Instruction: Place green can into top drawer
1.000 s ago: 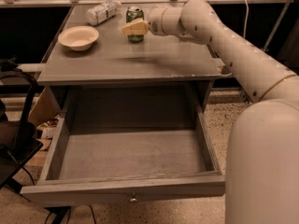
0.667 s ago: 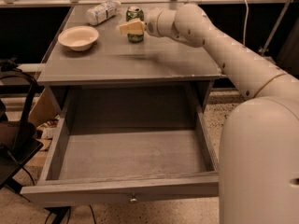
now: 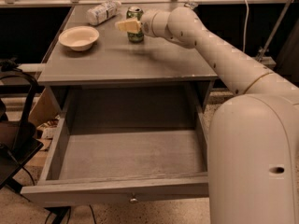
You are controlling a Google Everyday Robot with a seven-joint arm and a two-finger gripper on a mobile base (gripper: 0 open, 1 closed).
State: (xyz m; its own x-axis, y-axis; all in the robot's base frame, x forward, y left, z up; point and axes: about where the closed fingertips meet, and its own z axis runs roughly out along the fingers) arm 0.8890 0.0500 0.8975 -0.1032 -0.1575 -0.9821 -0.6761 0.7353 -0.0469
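Where the short green-patterned drink can with the silver top (image 3: 136,35) stands: upright on the far part of the grey wooden tabletop (image 3: 140,62), not yet in the drawer.
Camera view, claw: the pale yellowish claw (image 3: 127,25) is level with the can's upper body, touching it or just in front of it, and covers part of its side.
Claw state: it is not clenched on the can; I cannot tell how far open it is or whether it is closing.
Arm: the long white jointed arm (image 3: 219,55) reaches in from the right across the tabletop, probably so the claw meets the can sideways and not from above.
Top drawer: the wide shallow grey wooden drawer (image 3: 117,190) is pulled fully out below the tabletop, with its small round metal knob (image 3: 133,199) on the near front panel; it lies open so the can may be lowered straight in.
Neighbours: a cream round bowl (image 3: 79,37) sits near the can's left side, and a clear plastic bottle (image 3: 102,12) lies on its side at the far edge. Both are apart from the can.
Step in hand: by my judgement, securing the can before lifting it.
Risk: a push from the side could tip the can toward the bowl.
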